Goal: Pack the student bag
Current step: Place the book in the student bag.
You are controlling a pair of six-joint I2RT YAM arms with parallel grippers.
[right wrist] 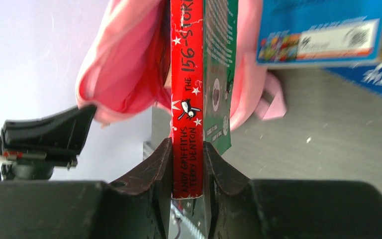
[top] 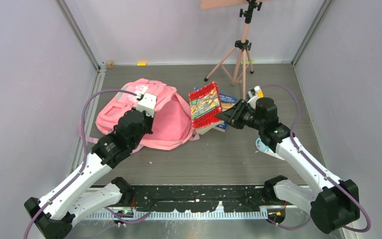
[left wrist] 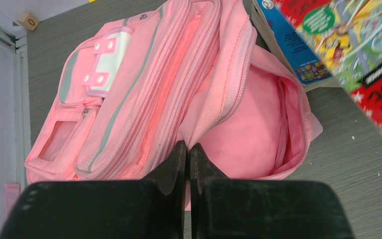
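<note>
Left fingers (left wrist: 181, 160): clenched tight together, tips against the rim of the bag's open mouth; fabric pinched between them or not, cannot tell.
Right fingers (right wrist: 165, 155): clamped on the lower end of the red book's spine, one finger on each cover.
Student bag (top: 149, 117): lying on the worktop directly ahead of and below the left fingers, main compartment gaping just past their tips, front pockets and white patch off to their left; well apart from the right fingers.
Red book (top: 205, 105): held up beyond the right fingers, between them and the bag's mouth, spine lettered "THE 156-STOR…".
Blue book (top: 227, 101): flat on the worktop below the raised red book, just beside the bag.
Tripod (top: 241, 55): standing far beyond the right fingers, at the back wall.
Worktop (top: 219, 159): grey, wood-grained.
</note>
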